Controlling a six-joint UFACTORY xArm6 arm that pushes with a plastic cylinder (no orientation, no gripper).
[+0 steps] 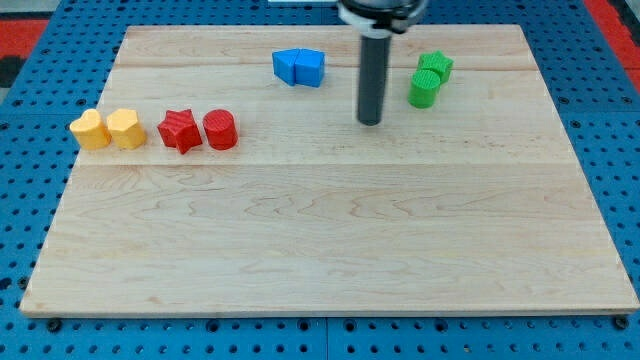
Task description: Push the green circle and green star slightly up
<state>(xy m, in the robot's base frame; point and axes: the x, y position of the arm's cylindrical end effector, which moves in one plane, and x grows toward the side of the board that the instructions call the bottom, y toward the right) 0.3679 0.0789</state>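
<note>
The green circle (424,88) stands near the view's top right of the wooden board (330,250). The green star (436,66) touches it just above and slightly right. My tip (370,121) is on the board to the left of and a little below the green circle, about a block's width apart from it. The rod rises straight up from the tip to the view's top edge.
Two blue blocks (299,67) sit together left of the rod near the top. A red star (180,130) and red circle (220,130) sit at the left. Two yellow blocks (108,129) lie further left, near the board's left edge.
</note>
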